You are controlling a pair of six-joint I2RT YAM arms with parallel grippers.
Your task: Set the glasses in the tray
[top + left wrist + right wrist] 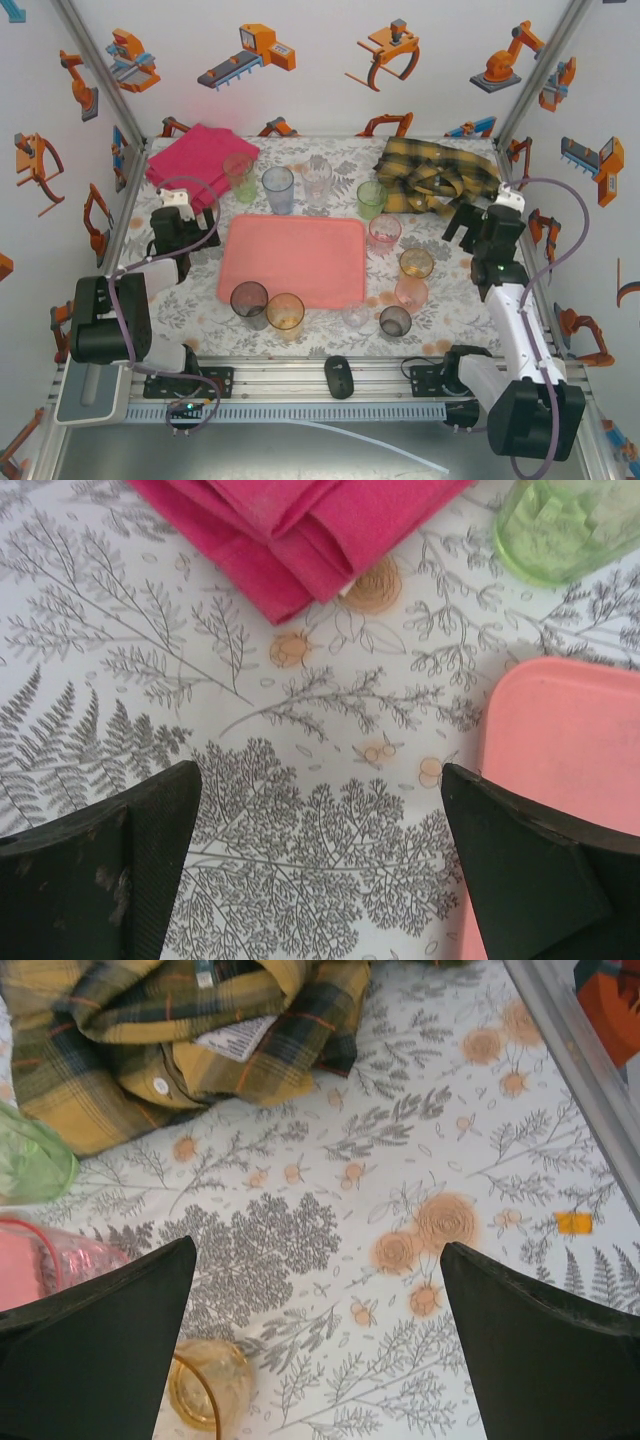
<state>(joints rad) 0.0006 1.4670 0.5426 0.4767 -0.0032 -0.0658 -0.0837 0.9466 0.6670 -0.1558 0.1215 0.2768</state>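
The salmon-pink tray (290, 260) lies flat mid-table with nothing in it. Several glasses stand around it: green (240, 175), blue-grey (278, 188) and clear (317, 180) behind it, green (371, 198), pink (384, 233) and amber (416, 265) to its right, smoky (249, 303) and amber (285, 313) at its front edge. My left gripper (188, 222) (320, 860) hovers open over bare cloth just left of the tray (570, 740). My right gripper (462, 222) (318, 1330) is open right of the glasses, an amber glass (205, 1385) beside its left finger.
A folded magenta cloth (197, 160) (300, 530) lies at the back left, a crumpled yellow plaid shirt (435, 172) (170, 1040) at the back right. More glasses (395, 321) stand near the front right. White printed walls close in three sides.
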